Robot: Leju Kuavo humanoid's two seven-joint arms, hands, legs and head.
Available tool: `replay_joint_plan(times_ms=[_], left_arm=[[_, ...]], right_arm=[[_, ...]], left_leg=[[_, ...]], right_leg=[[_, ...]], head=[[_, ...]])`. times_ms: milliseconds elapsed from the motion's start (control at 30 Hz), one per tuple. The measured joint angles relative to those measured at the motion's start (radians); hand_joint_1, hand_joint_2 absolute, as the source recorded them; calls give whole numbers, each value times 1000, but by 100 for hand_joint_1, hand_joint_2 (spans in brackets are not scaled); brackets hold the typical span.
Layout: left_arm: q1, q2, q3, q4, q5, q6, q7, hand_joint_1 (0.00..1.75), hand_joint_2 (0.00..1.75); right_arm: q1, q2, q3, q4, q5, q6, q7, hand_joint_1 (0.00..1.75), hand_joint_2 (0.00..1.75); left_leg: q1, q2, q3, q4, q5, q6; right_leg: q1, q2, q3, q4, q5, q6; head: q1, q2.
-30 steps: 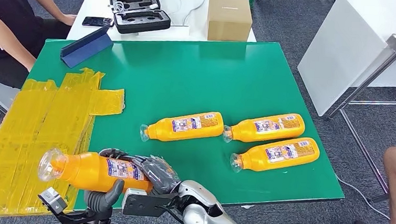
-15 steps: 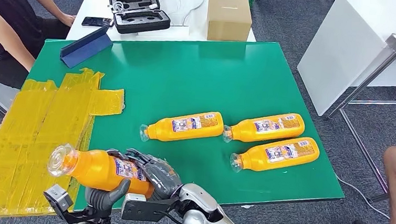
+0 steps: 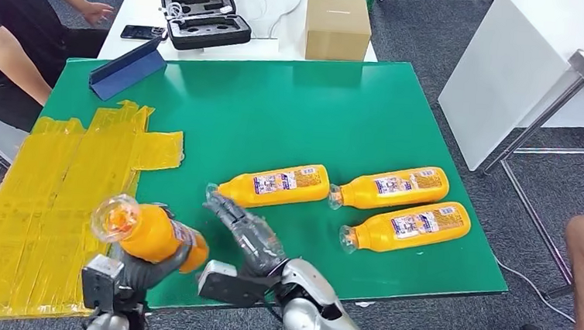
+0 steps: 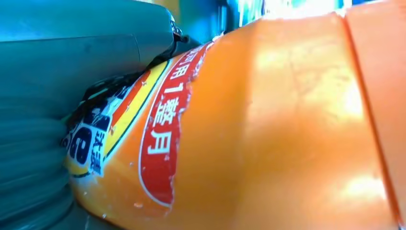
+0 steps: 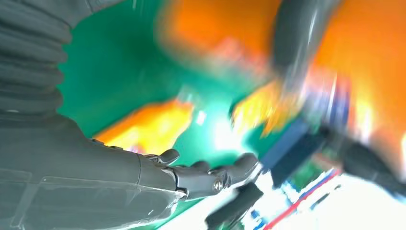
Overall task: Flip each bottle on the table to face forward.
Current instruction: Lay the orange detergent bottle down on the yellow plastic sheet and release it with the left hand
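The left hand [image 3: 144,267] grips the orange bottle [image 3: 148,233] above the green table's [image 3: 277,110] near edge, cap tilted up; the right hand [image 3: 247,236] hangs open beside it. Best move: roll the wrist slowly (label up) before lowering.

1 orange bottle [image 3: 152,234] tilted up in left hand [image 3: 142,267], 3 bottles [image 3: 275,185] lying on green table [image 3: 277,110]
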Motion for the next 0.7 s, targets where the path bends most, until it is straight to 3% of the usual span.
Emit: replay_joint_plan(times_ms=[133,267,400,667,700], left_arm=[[-121,81,46,27,-384,269,125,175,175],[-253,175,72,153,-840,474,328,175,175],[-340,244,82,326,-1053,533,445,175,175],[-390,296,86,477,-1135,542,500,175,175],[-397,300,85,497,-1153,541,511,175,175]], right_arm=[[-72,-25,-91,-11,-30,65,1,0,0],[-158,-39,-130,7,-53,117,-6,0,0],[-220,-50,-133,31,-70,141,-8,0,0],[-252,-64,-133,57,-84,149,-6,0,0],[-254,-66,-133,60,-89,151,-4,0,44]], left_leg=[[1,0,-1,0,5,-1],[1,0,-1,0,7,-2],[1,1,-2,0,8,-2],[1,0,-6,0,8,-2],[1,0,-7,0,8,-2]], right_leg=[[0,0,-1,1,2,-1],[1,0,-2,1,5,-2],[1,0,-2,1,6,-1],[0,0,-6,1,6,-1],[0,0,-7,1,6,-1]], head=[[0,0],[0,0],[0,0],[0,0],[0,0]])
